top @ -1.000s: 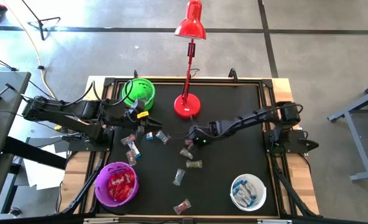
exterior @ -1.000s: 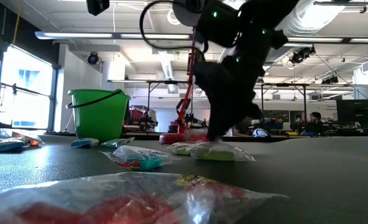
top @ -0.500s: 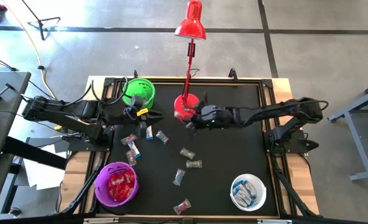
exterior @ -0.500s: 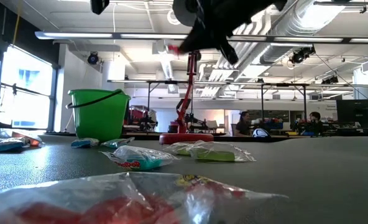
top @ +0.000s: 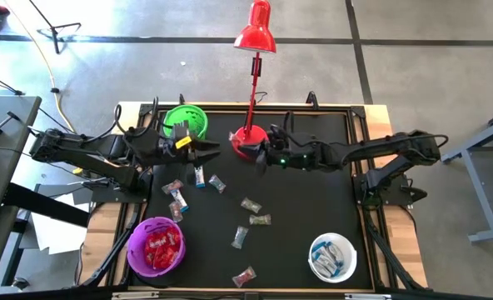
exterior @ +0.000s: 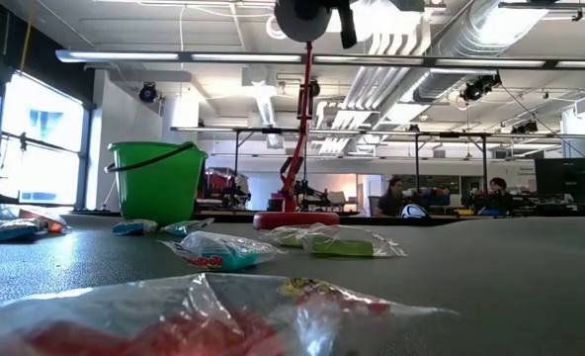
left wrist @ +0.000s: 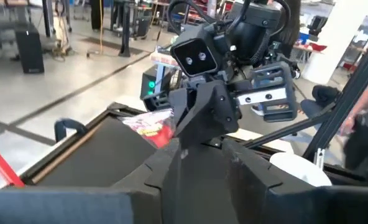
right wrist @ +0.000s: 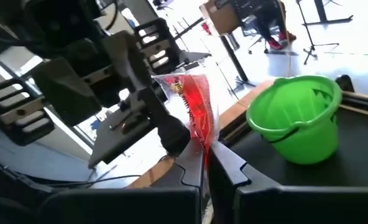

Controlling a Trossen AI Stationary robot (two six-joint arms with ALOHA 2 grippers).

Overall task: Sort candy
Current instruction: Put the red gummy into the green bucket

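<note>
Over the counter [top: 313, 200], the purple bowl [top: 131, 237] of reds sits at the left arm's near corner, well apart from the right arm. The right fingers [right wrist: 230, 168] are clenched on a red candy [right wrist: 193, 102], held up off the counter, wrapper standing upright. It points at the left fingers [left wrist: 258, 177], just opposite; those are spread. A handover looks likely, the left arm being nearer the bowl. Loose candy [top: 251, 204] lies between.

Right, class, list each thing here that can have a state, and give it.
right claw: shut on a red candy, off the table
left claw: beside the green bowl
purple bowl: holds red sweets
white bowl: holds blue-and-white sweets
loose candy: lying unsorted on the table
lamp: upright
</note>
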